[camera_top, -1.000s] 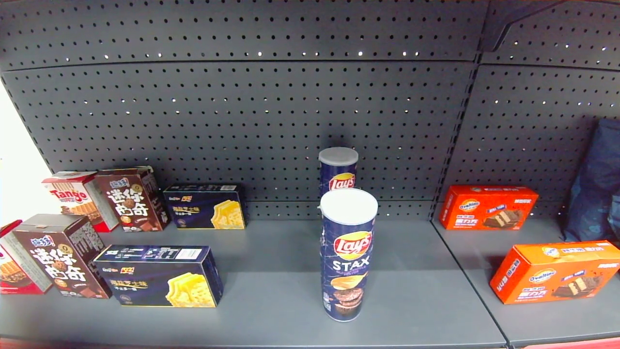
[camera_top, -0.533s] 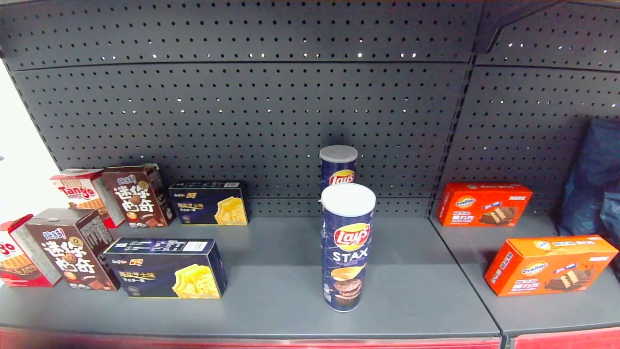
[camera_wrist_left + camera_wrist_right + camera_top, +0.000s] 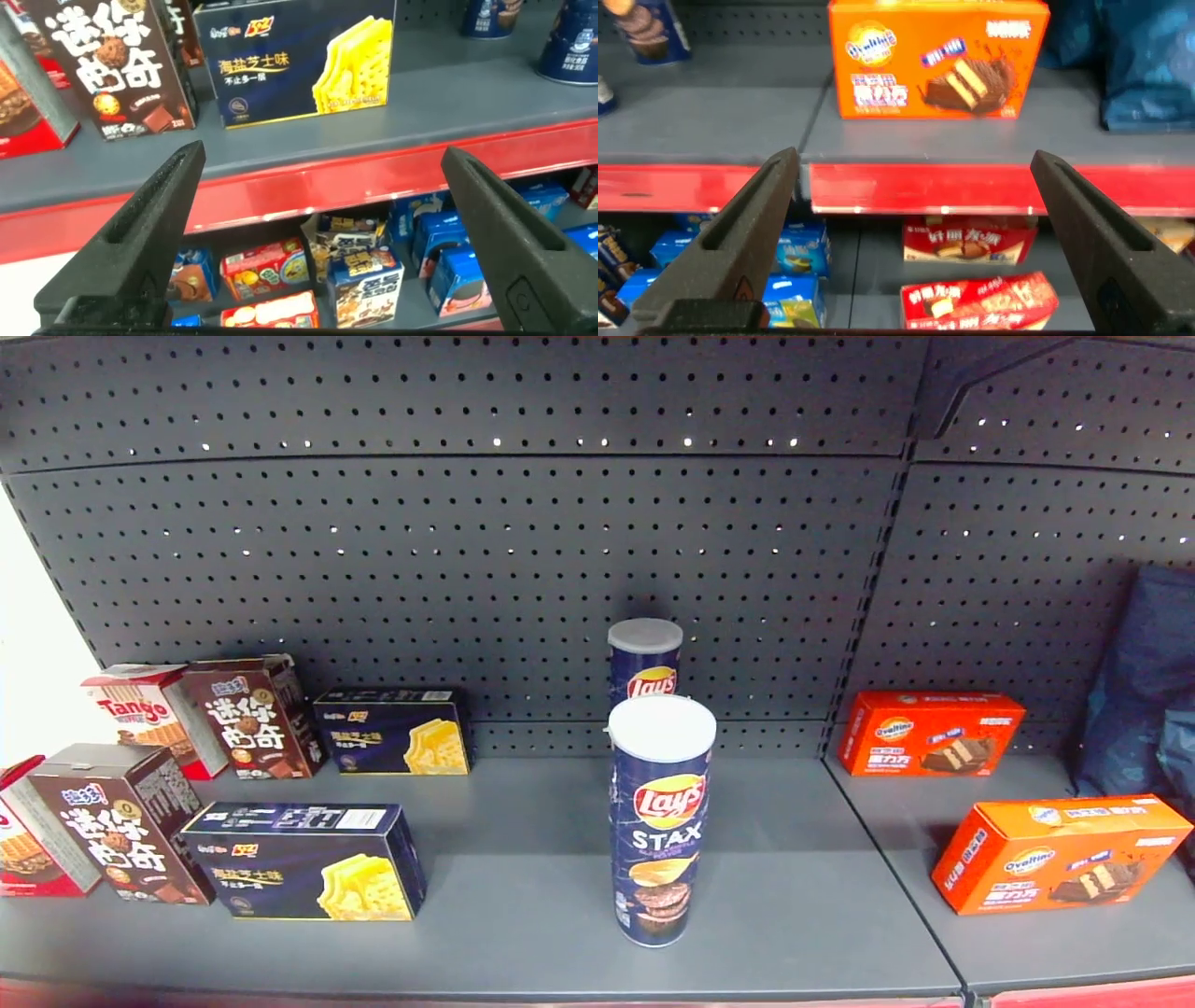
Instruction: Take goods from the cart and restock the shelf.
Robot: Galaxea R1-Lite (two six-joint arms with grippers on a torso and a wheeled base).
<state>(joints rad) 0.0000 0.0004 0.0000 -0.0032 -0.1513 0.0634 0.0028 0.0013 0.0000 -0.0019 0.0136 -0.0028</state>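
1. The left gripper (image 3: 322, 151) is seen nearest, its two dark fingers spread wide with nothing held between them. It is placed low, in front of the red front strip (image 3: 374, 177) of the shelf.
2. The right gripper (image 3: 915, 157) is likewise spread wide and empty. It is placed before the same red strip, facing the front orange box (image 3: 938, 58).
3. Below the strip a lower tier is seen, stocked with blue cartons (image 3: 448, 271) and red boxes (image 3: 971, 243).
4. On the grey shelf (image 3: 523, 821) a front row of goods is set. From the robot's left it runs: a front red wafer box (image 3: 23, 840), a front brown biscuit box (image 3: 112, 826) touching it, and a front navy cracker box (image 3: 303, 863) just beside that.
5. Well apart to the right, the front chips can (image 3: 660, 821) is stood upright near the middle. The front orange box is laid on the right bay.
6. A back row is set farther in. It holds a rear red wafer box (image 3: 145, 714), a rear brown biscuit box (image 3: 247, 714), a rear navy cracker box (image 3: 392, 733), a rear chips can (image 3: 644, 658) directly behind the front one, and a rear orange box (image 3: 929, 733).
7. Behind everything the perforated back panel (image 3: 467, 569) is seen, and a dark blue bag (image 3: 1144, 691) is leant against it at the far right.
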